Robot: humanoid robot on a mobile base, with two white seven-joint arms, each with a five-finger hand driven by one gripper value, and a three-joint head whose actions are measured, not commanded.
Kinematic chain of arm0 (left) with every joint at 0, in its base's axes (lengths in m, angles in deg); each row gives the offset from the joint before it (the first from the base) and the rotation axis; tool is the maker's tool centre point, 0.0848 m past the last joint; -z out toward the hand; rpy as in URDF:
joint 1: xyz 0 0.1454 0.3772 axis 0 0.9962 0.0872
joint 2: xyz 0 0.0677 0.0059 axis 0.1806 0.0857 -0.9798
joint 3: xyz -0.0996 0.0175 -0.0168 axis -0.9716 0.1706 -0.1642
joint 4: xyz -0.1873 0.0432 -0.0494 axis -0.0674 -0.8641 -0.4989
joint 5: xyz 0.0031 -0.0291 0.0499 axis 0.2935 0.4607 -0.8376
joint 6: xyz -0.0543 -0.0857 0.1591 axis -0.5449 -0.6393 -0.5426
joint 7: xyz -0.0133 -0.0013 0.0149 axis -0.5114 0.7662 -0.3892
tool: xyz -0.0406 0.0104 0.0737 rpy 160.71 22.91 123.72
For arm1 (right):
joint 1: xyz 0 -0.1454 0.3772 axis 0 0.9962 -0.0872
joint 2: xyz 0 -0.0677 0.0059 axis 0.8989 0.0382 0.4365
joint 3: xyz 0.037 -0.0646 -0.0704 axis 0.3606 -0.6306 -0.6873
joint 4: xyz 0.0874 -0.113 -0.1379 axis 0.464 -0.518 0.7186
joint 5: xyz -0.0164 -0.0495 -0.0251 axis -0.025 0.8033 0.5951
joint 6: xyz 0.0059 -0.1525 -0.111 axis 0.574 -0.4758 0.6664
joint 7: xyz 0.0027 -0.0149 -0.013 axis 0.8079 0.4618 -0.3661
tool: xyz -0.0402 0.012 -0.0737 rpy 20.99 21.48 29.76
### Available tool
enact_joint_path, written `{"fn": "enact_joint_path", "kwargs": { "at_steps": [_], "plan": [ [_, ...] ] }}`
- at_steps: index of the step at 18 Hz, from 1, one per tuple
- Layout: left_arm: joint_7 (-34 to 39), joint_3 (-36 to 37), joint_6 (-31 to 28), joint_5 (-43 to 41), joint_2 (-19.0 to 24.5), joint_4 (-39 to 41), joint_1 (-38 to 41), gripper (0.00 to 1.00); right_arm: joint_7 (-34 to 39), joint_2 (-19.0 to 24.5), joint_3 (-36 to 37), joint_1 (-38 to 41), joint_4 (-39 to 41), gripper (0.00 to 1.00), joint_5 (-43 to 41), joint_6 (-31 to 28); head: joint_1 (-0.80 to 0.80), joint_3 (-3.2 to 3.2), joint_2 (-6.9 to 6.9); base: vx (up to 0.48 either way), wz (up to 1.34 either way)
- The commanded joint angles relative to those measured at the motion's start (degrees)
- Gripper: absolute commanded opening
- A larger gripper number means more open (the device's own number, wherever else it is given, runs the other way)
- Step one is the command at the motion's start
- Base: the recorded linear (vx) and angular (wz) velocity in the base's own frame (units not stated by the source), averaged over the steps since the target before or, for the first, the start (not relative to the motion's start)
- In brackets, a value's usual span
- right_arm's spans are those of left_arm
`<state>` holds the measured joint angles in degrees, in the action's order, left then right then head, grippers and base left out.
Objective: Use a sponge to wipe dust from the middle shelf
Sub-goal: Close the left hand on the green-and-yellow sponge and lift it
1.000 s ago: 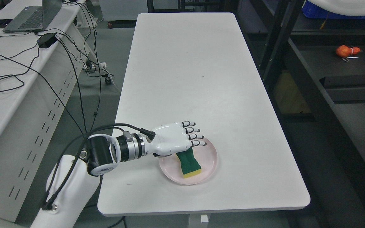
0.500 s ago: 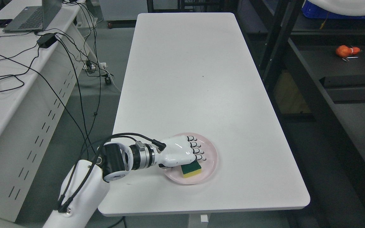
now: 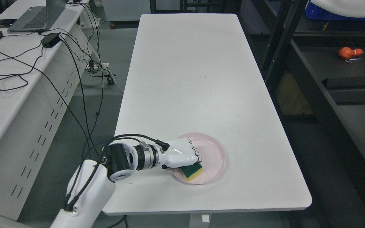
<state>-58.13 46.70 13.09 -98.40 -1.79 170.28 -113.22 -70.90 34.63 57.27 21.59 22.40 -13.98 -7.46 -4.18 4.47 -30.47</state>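
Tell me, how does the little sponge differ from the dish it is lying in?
The sponge is a small block, green on top and yellow below; the plate is round, pale pink and much wider. The left hand covers part of the sponge with curled fingers, while most of the plate lies bare. The sponge rests in the plate; the plate sits on the white table. Both are near the table's front edge.

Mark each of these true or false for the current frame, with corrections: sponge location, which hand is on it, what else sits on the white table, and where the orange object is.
1. The sponge lies in the pink plate. True.
2. The right hand covers part of the sponge. False: it is the left hand; no right hand shows.
3. A laptop sits on the white table. False: the laptop is on the side desk at left.
4. The orange object lies on the dark shelf at right. True.
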Motion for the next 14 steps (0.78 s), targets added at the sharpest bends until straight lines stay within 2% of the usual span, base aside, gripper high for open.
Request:
{"fn": "enact_joint_path", "kwargs": {
  "at_steps": [1,2,5,7,9,11,14],
  "plan": [
    [-1.03,-7.65,-0.01,12.11,-3.21,-0.75,0.14,0.03,-0.04,-1.0,0.0,0.0,1.0,1.0,0.0,-4.22,0.0,0.0,0.0,0.0,0.0],
    [-1.73,-8.71,-0.01,14.94,-3.21,-0.74,0.06,0.0,0.05,-1.0,0.0,0.0,1.0,1.0,0.0,-4.22,0.0,0.0,0.0,0.0,0.0],
    [-2.44,-15.11,-0.01,21.1,-3.56,0.22,0.32,0.0,0.05,-1.0,0.0,0.0,1.0,1.0,0.0,-4.22,0.0,0.0,0.0,0.001,-0.02],
    [-2.44,-20.3,-0.01,26.8,-5.92,0.4,0.23,0.0,0.05,-1.0,0.0,0.0,1.0,1.0,0.0,-4.22,0.0,0.0,0.0,0.0,0.0],
    [-2.53,-24.7,-0.01,33.48,-6.16,0.4,0.32,0.0,0.05,-1.0,0.0,0.0,1.0,1.0,0.0,-4.22,0.0,0.0,0.0,0.0,0.0],
    [-1.92,-25.77,-0.08,44.52,-6.16,0.4,1.28,0.0,-0.04,-1.0,0.0,0.0,1.0,1.0,0.0,-4.22,0.0,0.0,0.0,0.0,0.0],
    [2.63,-25.95,-7.81,62.02,-6.16,0.4,2.95,0.0,0.05,-1.0,0.0,0.0,1.0,1.0,0.0,-4.22,0.0,0.0,0.0,0.0,0.0]
  ]
}}
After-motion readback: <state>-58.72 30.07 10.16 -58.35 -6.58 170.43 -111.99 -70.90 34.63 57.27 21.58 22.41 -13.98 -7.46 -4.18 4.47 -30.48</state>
